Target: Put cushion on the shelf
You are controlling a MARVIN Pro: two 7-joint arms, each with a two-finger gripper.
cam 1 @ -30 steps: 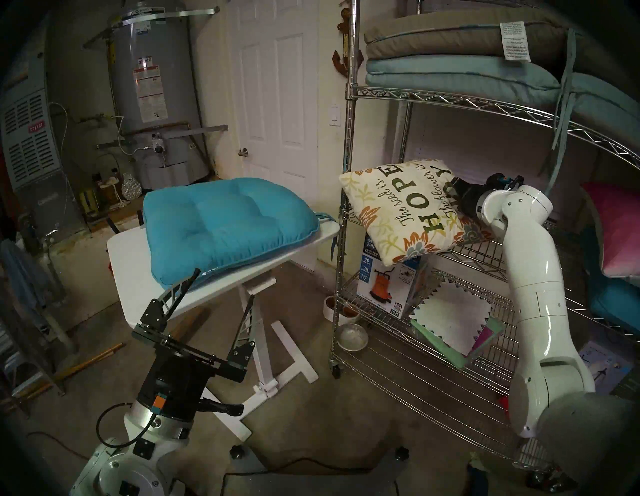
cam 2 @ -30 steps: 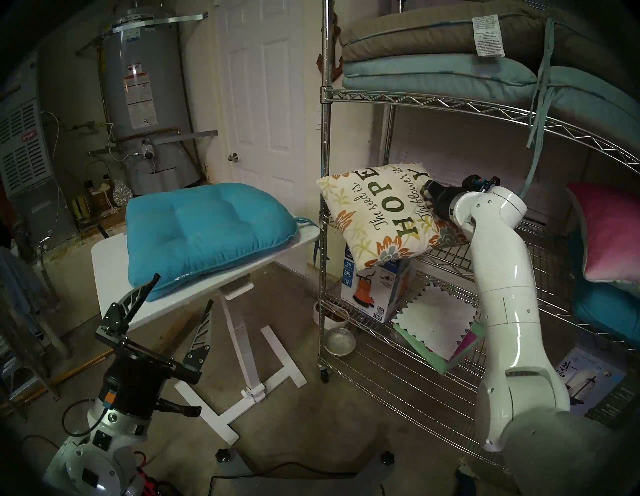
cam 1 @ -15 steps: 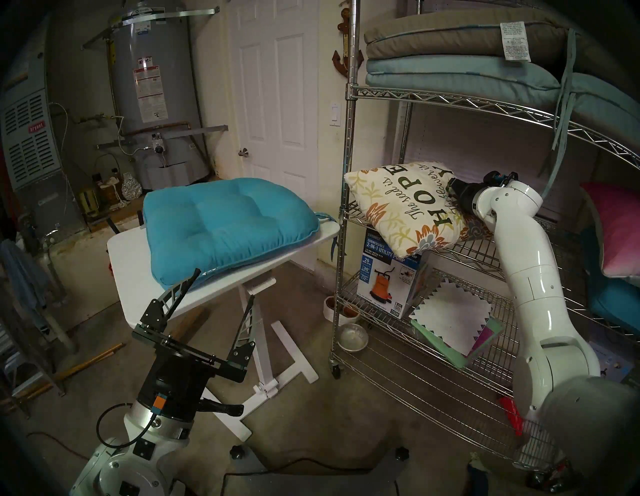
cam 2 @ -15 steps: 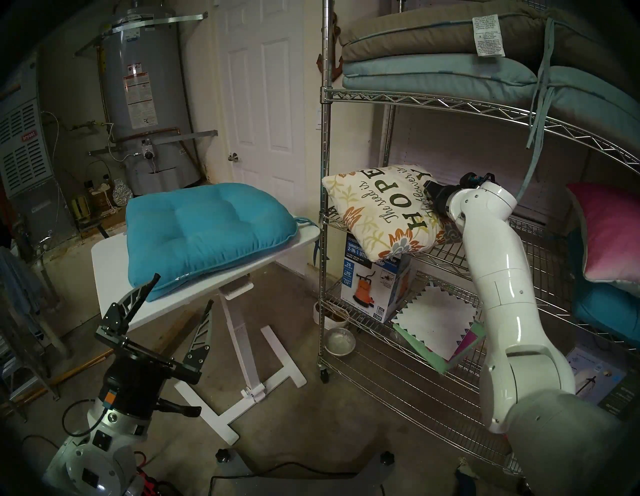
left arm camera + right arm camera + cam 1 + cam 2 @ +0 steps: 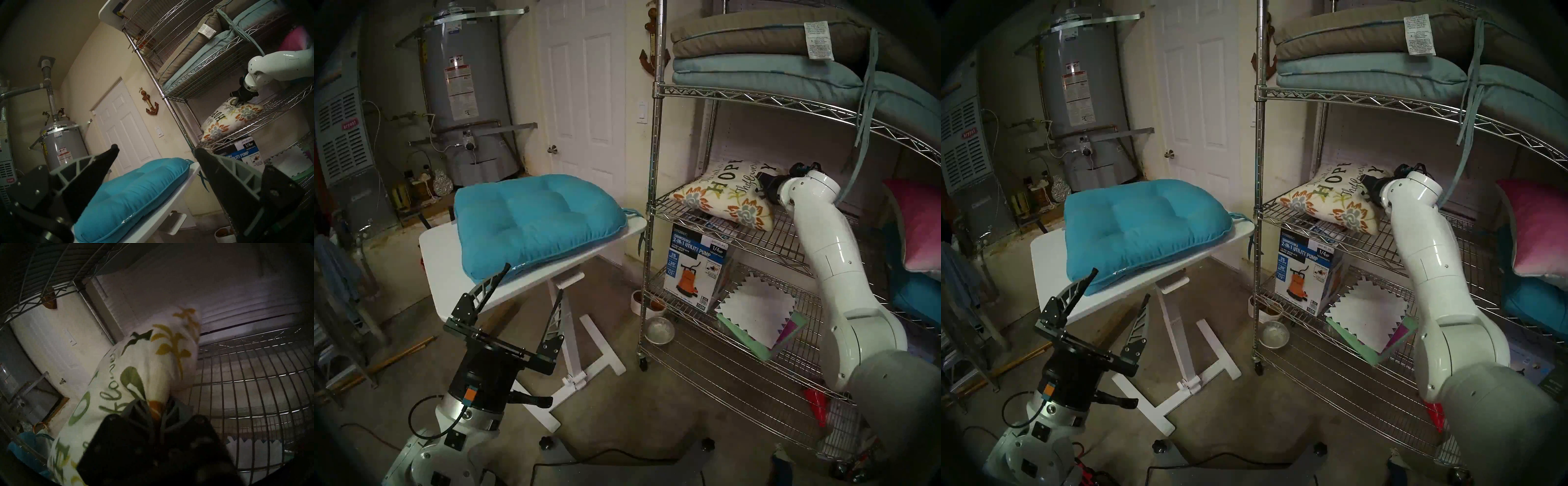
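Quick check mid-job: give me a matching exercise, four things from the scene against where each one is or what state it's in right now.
Things:
1. cushion
2. teal seat cushion
3. left gripper
4. utility pump box

Places or states:
A. on the white tilting table
B. jaws open, holding nothing
C. on the shelf's middle tier, pinched by the right gripper
D. on the shelf tier just below the cushion

Pairs: 1-C, 2-A, 3-B, 4-D
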